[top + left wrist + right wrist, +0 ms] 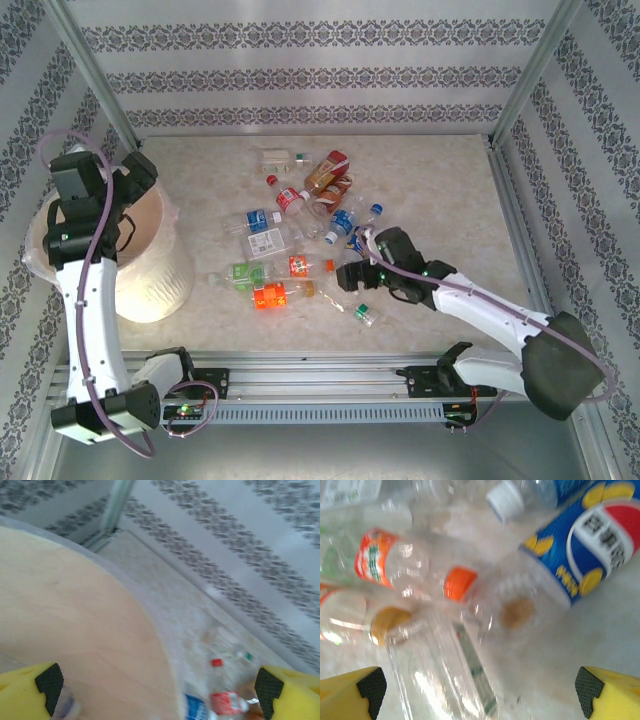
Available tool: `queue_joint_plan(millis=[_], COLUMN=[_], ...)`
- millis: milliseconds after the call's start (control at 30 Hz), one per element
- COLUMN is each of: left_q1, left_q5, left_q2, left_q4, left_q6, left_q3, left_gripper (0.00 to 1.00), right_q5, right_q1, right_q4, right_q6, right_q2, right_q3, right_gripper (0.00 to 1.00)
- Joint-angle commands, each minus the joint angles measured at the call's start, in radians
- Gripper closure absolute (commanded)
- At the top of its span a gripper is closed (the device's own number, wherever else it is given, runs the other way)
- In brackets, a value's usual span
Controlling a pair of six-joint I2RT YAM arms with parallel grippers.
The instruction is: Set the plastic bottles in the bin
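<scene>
Roughly a dozen plastic bottles (265,243) are lying loose on the table (450,200), and neither tool has hold of one.

So the left tool (137,172) hangs right over the bin (150,290) with its jaws spread wide. From its wrist cam the left tool (160,685) has the bin's (75,610) pale pinkish inside straight below it, with the rim curving off to one side. That makes sense as a drop spot, since anything let go there lands inside. There's a clear, smeary something right by one pad (49,682), down in the bin. It could be a bottle, but it's too blurred for me to call. I can't tell what else is in there.

The right tool (350,275) sits low over the near side of the pile, jaws also wide apart and nothing between them gripped. Directly under the right tool (480,685) a clear bottle (445,680) lies lengthways between the pads. Just beyond it is an orange-capped bottle (460,583), and a blue-label bottle (590,545) is further ahead and off to the side.

My guess is it's lined up to pick the clear one. That one looks slick and round and it's crowded by its neighbours, so it could roll or squirt out when squeezed.
</scene>
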Motion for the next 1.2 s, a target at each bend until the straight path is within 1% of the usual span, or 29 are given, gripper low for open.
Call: queue_joint_plan(millis=[0, 67, 100, 267, 333, 467, 567, 600, 667, 800, 1067, 1133, 1167], left_q1=[-0.008, -0.044, -0.076, -0.311, -0.383, -0.500, -0.562, -0.576, -0.595, -0.601, -0.602, -0.602, -0.603], left_q5=[0.257, 0.347, 0.355, 0.332, 0.342, 0.335, 0.322, 0.316, 0.307, 0.295, 0.274, 0.270, 0.267], left_q2=[-0.021, -0.025, -0.024, 0.022, 0.053, 0.146, 0.214, 0.229, 0.255, 0.273, 0.286, 0.289, 0.292], left_q4=[0.131, 0.222, 0.250, 0.412, 0.500, 0.587, 0.574, 0.567, 0.564, 0.569, 0.566, 0.565, 0.564], left_q6=[-0.061, -0.111, -0.129, -0.175, -0.203, -0.222, -0.202, -0.197, -0.189, -0.191, -0.191, -0.192, -0.192], left_q3=[-0.044, -0.080, -0.093, -0.148, -0.177, -0.184, -0.153, -0.145, -0.136, -0.144, -0.176, -0.181, -0.181], left_gripper=[0.00, 0.00, 0.00, 0.00, 0.00, 0.00, 0.00, 0.00, 0.00, 0.00, 0.00, 0.00, 0.00], right_q5=[0.137, 0.171, 0.167, 0.146, 0.154, 0.182, 0.215, 0.229, 0.261, 0.302, 0.294, 0.291, 0.289], right_q1=[0.080, 0.113, 0.121, 0.167, 0.191, 0.230, 0.261, 0.269, 0.282, 0.295, 0.309, 0.311, 0.312], right_q4=[-0.069, -0.074, -0.066, -0.033, -0.022, -0.022, -0.020, -0.025, -0.034, -0.035, 0.004, 0.000, 0.002], right_q6=[0.027, 0.034, 0.038, 0.044, 0.035, 0.038, 0.031, 0.032, 0.044, 0.080, 0.069, 0.057, 0.053], right_q2=[-0.050, -0.055, -0.052, -0.014, -0.004, 0.014, 0.011, 0.010, 0.021, 0.051, 0.115, 0.125, 0.128], right_q3=[-0.034, -0.060, -0.073, -0.107, -0.121, -0.133, -0.143, -0.144, -0.147, -0.148, -0.152, -0.146, -0.142], right_gripper=[0.02, 0.02, 0.02, 0.04, 0.04, 0.04, 0.05, 0.06, 0.10, 0.15, 0.26, 0.33, 0.35])
